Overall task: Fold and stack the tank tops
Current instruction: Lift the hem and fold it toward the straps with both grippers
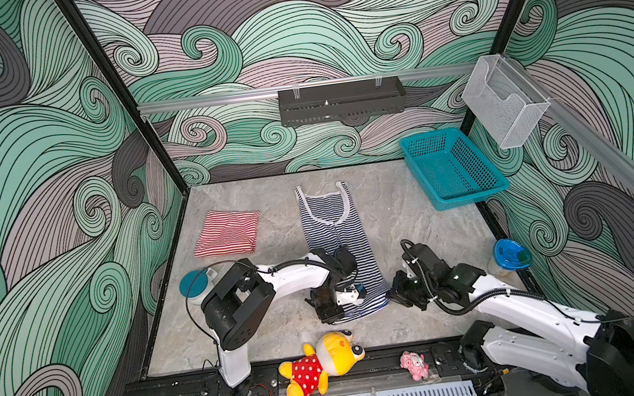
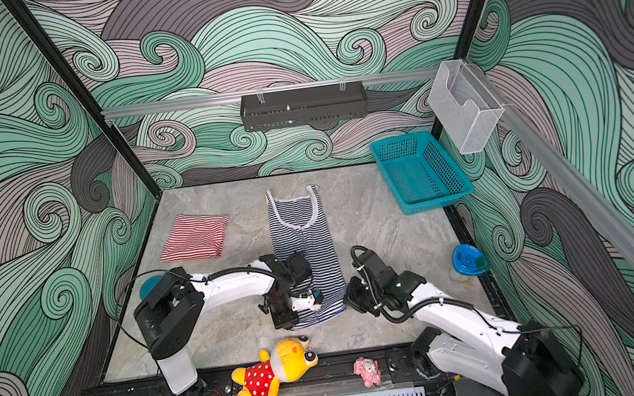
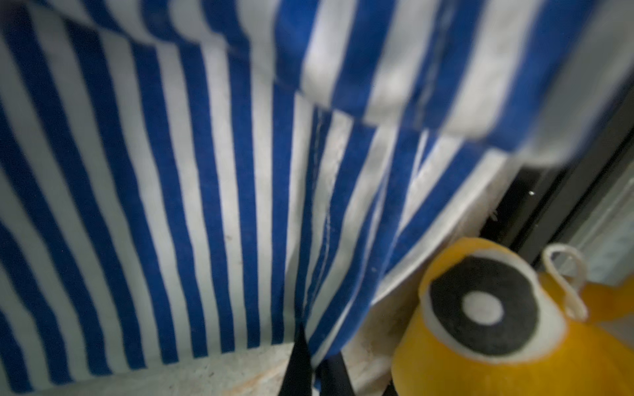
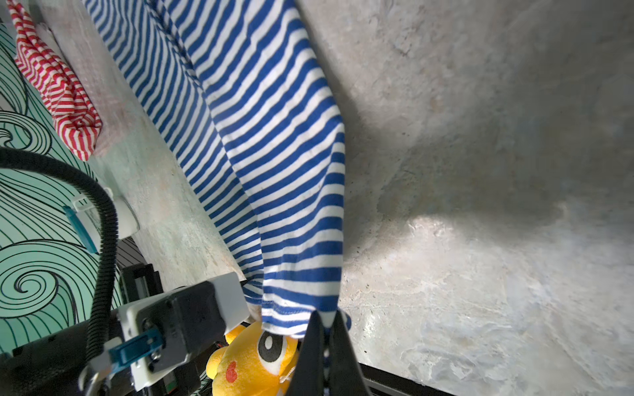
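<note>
the navy-and-white tank top lies lengthwise in the middle of the grey stone-look table, as a long narrow strip. its white-trimmed straps point to the far wall and its hem to the near edge. both grippers are at that hem, one on each near corner.

the left gripper has its jaws closed on the left corner. in the left wrist view the dark fingertips pinch the striped cloth where the hem meets the table. the right gripper has its jaws closed on the right corner. in the right wrist view the hem runs between its two black fingers, and the cloth pulls to a point there.

the red-and-white tank top sits folded into a rough square on the far left of the table, well apart from the navy one, with neither gripper near it.

a yellow plush toy in a red polka-dot dress lies on the black rail at the near edge, just beyond the gripped hem. a small pink toy lies further right on the same rail. a teal mesh basket stands in the far right corner.
</note>
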Robot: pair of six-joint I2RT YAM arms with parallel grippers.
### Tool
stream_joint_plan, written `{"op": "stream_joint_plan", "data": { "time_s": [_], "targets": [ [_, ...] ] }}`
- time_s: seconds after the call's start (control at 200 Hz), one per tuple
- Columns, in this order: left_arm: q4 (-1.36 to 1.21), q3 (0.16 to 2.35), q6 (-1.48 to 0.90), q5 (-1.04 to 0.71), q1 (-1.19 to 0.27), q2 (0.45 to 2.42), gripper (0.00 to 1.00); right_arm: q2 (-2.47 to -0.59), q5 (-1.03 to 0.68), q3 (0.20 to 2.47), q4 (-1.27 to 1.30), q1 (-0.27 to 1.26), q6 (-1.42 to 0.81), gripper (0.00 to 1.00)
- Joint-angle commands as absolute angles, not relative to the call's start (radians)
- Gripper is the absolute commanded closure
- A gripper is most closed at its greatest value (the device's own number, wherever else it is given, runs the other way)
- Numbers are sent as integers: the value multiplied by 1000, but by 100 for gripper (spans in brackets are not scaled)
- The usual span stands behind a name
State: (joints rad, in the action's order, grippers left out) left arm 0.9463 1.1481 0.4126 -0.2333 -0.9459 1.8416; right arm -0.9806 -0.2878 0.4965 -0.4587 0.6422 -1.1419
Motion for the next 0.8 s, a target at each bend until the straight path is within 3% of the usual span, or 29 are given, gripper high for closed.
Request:
{"op": "stream_joint_plan", "data": {
  "time_s": [0.0, 0.32, 0.796],
  "targets": [
    [1063, 1195, 446, -278, -957, 1789, 100, -932, -248, 499, -534, 649, -1167, 100],
    [1167, 1347, 471, -158, -944, 1686, 100, -902, -221, 633, -645, 646, -1126, 100],
    [1116, 1576, 574, -75, -687, 1787, 100, -1257, -355, 1038, -680, 465, -870, 100]
  ]
}}
